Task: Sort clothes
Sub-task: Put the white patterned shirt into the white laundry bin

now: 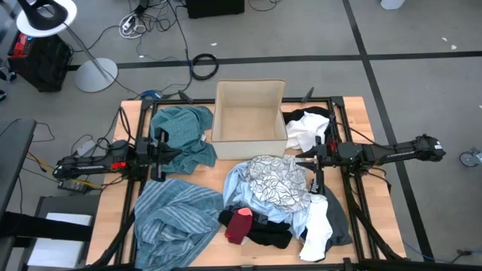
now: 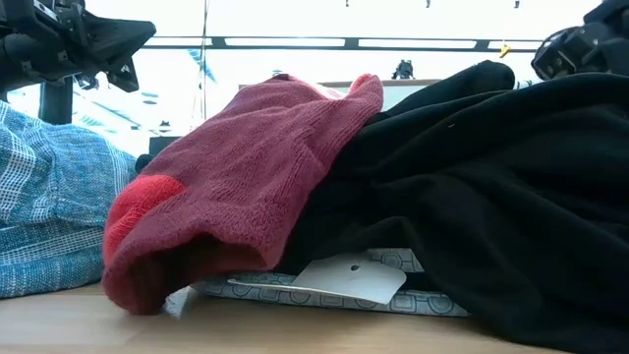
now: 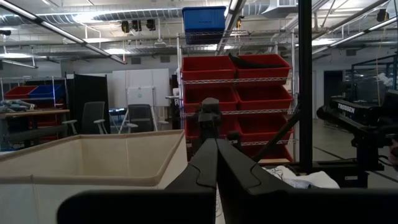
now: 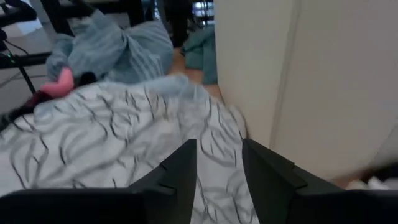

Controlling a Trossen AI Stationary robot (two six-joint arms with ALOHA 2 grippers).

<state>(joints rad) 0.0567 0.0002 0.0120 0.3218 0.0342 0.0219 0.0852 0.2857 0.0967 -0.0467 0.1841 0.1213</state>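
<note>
The clothes lie about the table. A teal piece [image 1: 182, 132] is at the far left and a blue-grey striped one [image 1: 172, 218] at the near left. A black-and-white patterned one [image 1: 279, 181] lies on a light blue one [image 1: 237, 184] in the middle. A small red piece [image 1: 239, 224] rests on a black one [image 1: 269, 229] at the near edge, with white [image 1: 316, 232] and grey [image 1: 340, 218] pieces beside them. My left gripper [image 1: 175, 154] is shut, held level above the teal piece's edge. My right gripper [image 4: 219, 148] hangs open above the patterned piece, next to the box wall.
A beige box [image 1: 249, 113] stands open at the far middle between the two arms. More white and black cloth [image 1: 309, 128] lies to its right. The table's dark frame rails [image 1: 343, 120] run along its sides. Bare wood shows near the front right corner [image 1: 376, 226].
</note>
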